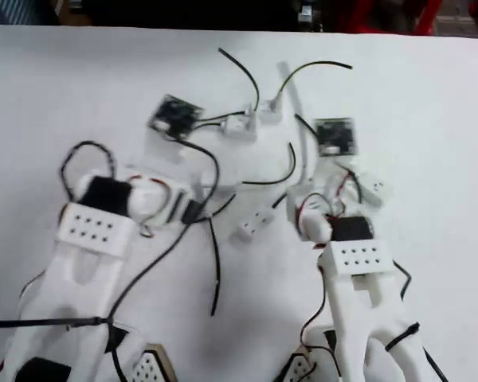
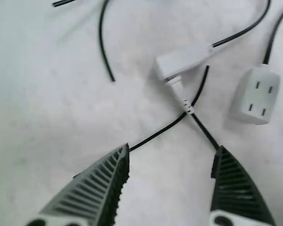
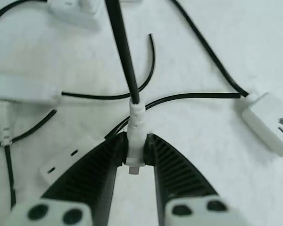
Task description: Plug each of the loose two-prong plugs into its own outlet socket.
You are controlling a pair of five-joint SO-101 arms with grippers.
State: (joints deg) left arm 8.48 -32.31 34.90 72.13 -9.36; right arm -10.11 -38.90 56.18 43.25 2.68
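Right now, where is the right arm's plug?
In the right wrist view the white two-prong plug is clamped in the right gripper, its black cord leading away, a white outlet socket close beside it.

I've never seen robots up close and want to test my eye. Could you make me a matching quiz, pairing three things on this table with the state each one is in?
Things:
1. left end effector
2. right end effector
3. white outlet block

States:
A. lies on the table, slots empty
B. shut on a white plug
C. open, holding nothing

Pairs: 1-C, 2-B, 3-A.
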